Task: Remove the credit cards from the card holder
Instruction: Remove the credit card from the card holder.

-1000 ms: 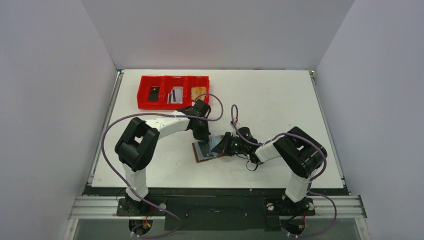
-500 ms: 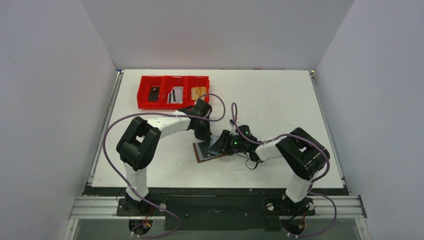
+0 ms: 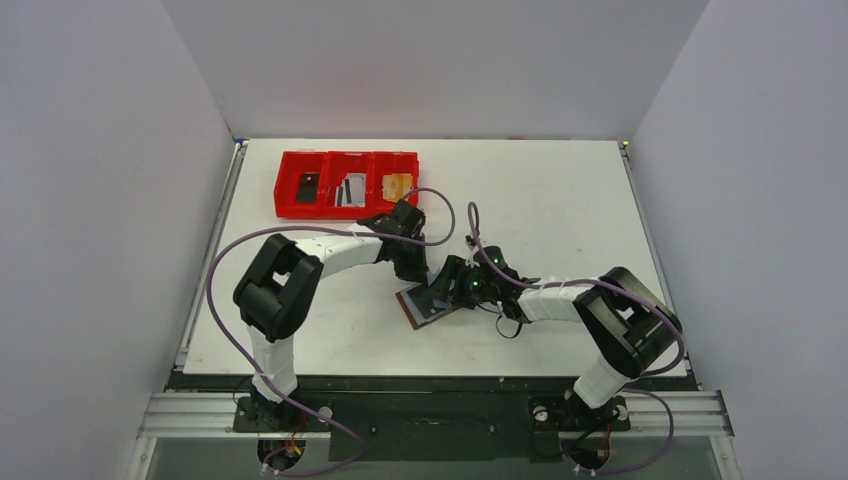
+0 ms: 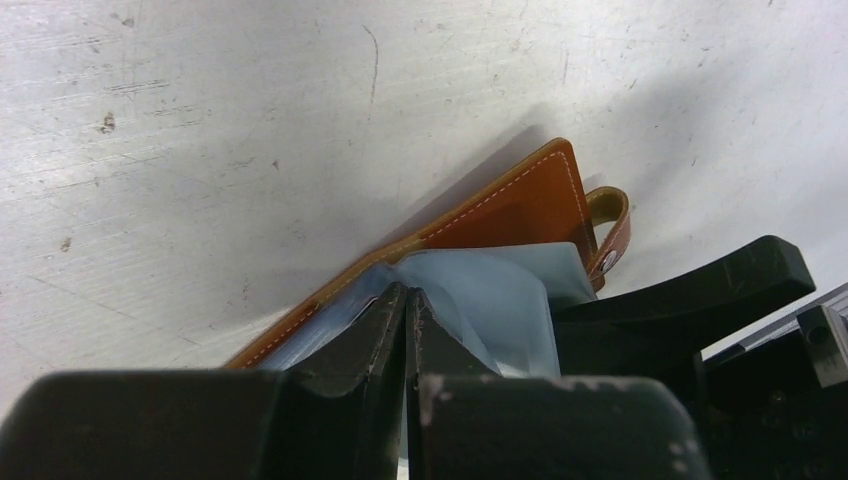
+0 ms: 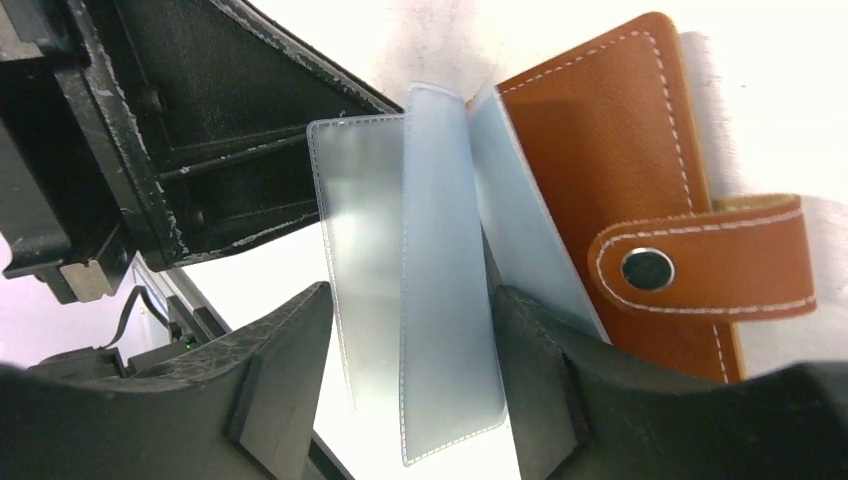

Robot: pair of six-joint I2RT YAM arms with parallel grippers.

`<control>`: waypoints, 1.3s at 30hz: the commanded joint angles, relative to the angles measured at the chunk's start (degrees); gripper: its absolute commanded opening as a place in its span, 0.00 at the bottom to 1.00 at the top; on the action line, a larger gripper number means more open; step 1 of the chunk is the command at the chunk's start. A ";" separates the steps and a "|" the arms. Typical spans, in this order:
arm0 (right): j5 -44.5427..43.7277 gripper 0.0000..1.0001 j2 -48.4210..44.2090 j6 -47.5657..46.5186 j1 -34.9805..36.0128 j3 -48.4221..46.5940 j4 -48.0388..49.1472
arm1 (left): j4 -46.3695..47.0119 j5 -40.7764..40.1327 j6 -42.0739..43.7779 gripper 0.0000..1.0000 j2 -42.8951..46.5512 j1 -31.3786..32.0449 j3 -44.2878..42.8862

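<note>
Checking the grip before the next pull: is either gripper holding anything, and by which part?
The left gripper is shut on the card holder, pinching a grey-blue inner sleeve. The right gripper is open, holding nothing.

Table (image 3: 560, 200): a tray (image 3: 330, 211) sits at the far left, with cards (image 3: 350, 189) lying in its middle compartment. The card holder (image 3: 425, 305) lies on the table near the centre, well apart from the tray and nearer the front edge. The left gripper (image 3: 412, 268) is at the holder's far side. The right gripper (image 3: 447, 290) is at its right, with the holder's inner sleeves (image 5: 420, 280) between the fingers.
</note>
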State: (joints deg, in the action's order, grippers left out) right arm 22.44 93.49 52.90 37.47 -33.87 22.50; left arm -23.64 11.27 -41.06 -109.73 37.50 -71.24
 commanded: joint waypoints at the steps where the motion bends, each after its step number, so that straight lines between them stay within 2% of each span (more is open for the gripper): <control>1: -3.60 0.58 -3.30 -1.76 -0.32 -1.88 -4.90 | 3.15 2.37 0.80 0.00 2.33 0.36 0.28; 7: -6.14 0.60 -6.53 -0.64 -0.38 -1.83 -6.31 | 4.45 3.64 0.44 0.00 2.76 0.85 0.83; 17: -15.26 0.62 -12.25 -0.09 1.11 -2.01 -11.07 | 8.79 7.17 -1.09 0.00 2.94 1.45 2.00; 28: -29.36 0.62 -23.87 -2.15 2.45 -1.47 -23.04 | 10.35 9.86 -2.15 0.00 -1.36 3.58 -1.67; 34: -30.07 0.61 -26.13 -3.93 3.33 -1.22 -26.74 | 8.90 9.52 -1.79 0.00 -6.34 4.56 -5.16; 39: -27.92 0.57 -24.99 -5.41 4.48 -1.38 -25.07 | 6.01 8.09 -0.84 0.00 -7.78 4.99 -5.59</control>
State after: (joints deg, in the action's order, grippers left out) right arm -5.17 68.62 49.58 40.95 -34.20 -3.62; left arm -16.25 20.38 -43.07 -116.46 41.95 -74.91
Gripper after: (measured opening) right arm 0.585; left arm 0.003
